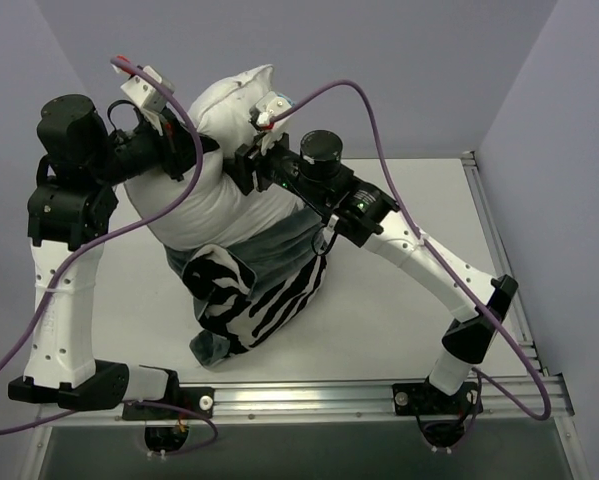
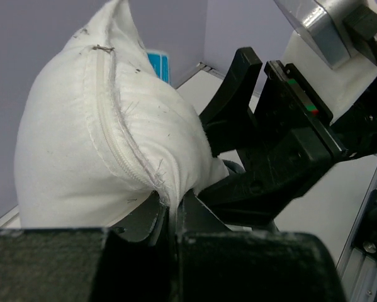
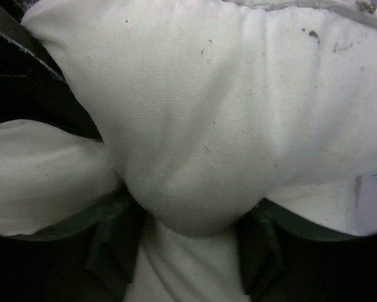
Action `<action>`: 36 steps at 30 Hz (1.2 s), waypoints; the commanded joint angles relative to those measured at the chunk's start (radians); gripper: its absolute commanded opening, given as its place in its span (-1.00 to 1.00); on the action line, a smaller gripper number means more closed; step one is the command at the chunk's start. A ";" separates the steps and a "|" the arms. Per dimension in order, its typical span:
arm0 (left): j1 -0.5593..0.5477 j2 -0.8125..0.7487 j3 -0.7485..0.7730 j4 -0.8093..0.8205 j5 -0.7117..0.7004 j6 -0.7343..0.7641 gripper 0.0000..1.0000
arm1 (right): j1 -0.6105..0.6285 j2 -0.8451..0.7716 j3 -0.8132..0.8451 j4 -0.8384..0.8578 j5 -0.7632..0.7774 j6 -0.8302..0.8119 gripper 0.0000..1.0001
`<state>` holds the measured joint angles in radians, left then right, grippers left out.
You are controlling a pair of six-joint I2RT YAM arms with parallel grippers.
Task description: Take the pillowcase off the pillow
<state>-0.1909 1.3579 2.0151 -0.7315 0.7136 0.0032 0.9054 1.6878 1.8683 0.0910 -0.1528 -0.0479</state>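
The white pillow [image 1: 224, 140] stands raised on end, its lower part still inside the zebra-striped pillowcase [image 1: 264, 300], whose grey-green inside [image 1: 274, 243] shows at the rolled-down mouth. My left gripper [image 2: 174, 211] is shut on the pillow [image 2: 81, 145], pinching the seam beside its zipper [image 2: 116, 141]. My right gripper [image 3: 187, 233] presses in from the other side. A bulge of the pillow [image 3: 226, 113] is squeezed between its two fingers [image 3: 112, 242]. In the top view the left gripper [image 1: 201, 150] and the right gripper [image 1: 244, 165] meet at the pillow's upper middle.
The blue-and-white tag [image 1: 277, 103] sits behind the pillow. The white table [image 1: 429, 190] runs right to a metal rail [image 1: 479, 190], and a rail [image 1: 309, 398] lines the near edge. Purple cables [image 1: 349, 92] loop over both arms. Walls close in behind.
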 commanded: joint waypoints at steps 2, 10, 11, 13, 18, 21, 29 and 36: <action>-0.068 0.017 -0.007 0.092 0.158 -0.057 -0.96 | 0.072 0.055 -0.029 0.019 -0.067 0.086 -0.83; -0.065 0.014 0.092 0.027 0.091 0.013 0.00 | 0.021 -0.068 -0.159 0.182 0.136 0.215 -1.00; -0.061 0.015 0.109 0.003 0.040 0.050 0.91 | -0.035 -0.083 -0.172 0.202 0.145 0.299 -1.00; -0.048 0.020 0.167 -0.025 -0.015 0.073 0.88 | -0.094 -0.089 -0.167 0.204 0.213 0.377 -1.00; -0.024 -0.002 0.258 -0.140 -0.149 0.184 0.88 | -0.227 -0.120 -0.138 0.167 0.447 0.546 -1.00; -0.025 -0.016 0.197 -0.210 -0.201 0.224 0.88 | -0.314 -0.149 -0.167 0.133 0.499 0.640 -1.00; -0.154 0.011 -0.215 -0.332 -0.307 0.435 0.87 | -0.631 -0.151 -0.420 0.026 0.349 0.885 -1.00; -0.168 0.030 -0.501 -0.146 -0.419 0.488 0.88 | -0.698 -0.258 -0.722 0.052 0.288 0.919 -1.00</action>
<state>-0.3672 1.4197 1.4975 -0.9630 0.3519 0.4385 0.1757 1.5368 1.1969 0.1360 0.2203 0.8192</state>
